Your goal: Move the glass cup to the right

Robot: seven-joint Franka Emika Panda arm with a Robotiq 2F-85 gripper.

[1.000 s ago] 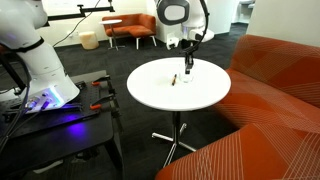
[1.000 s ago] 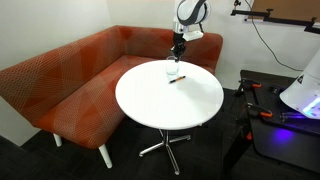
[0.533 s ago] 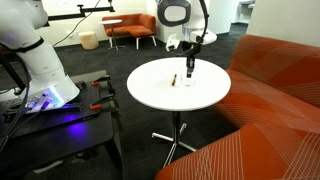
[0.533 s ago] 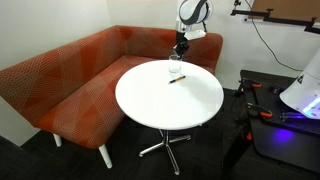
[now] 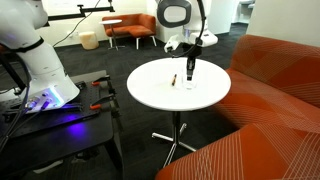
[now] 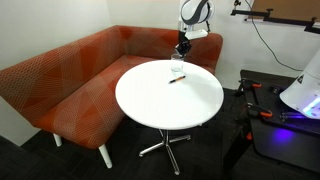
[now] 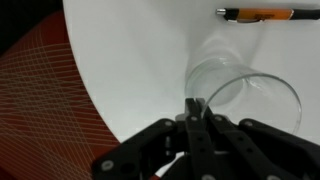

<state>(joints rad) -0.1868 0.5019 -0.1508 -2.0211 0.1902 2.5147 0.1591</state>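
The glass cup (image 7: 246, 92) is a clear tumbler that stands on the white round table (image 7: 130, 60), near its edge. In the wrist view my gripper (image 7: 195, 108) is shut with its fingers pinching the cup's near rim. In both exterior views the gripper (image 5: 190, 66) (image 6: 180, 55) hangs straight down over the table, with the faint cup (image 5: 190, 75) (image 6: 176, 70) under it. An orange and black pen (image 7: 255, 14) lies on the table beside the cup, and shows as a small dark stick (image 5: 173, 79) (image 6: 176, 79).
The round table (image 5: 165, 98) (image 6: 150, 105) stands on one pedestal foot. An orange sofa (image 6: 60, 75) (image 5: 275, 90) curves round it, close to the edge where the cup is. A black cart (image 5: 60, 125) with the robot base stands on the other side.
The gripper, shut on the cup's rim, has shifted slightly sideways along the table edge, and the cup has moved with it. The pen has not moved.
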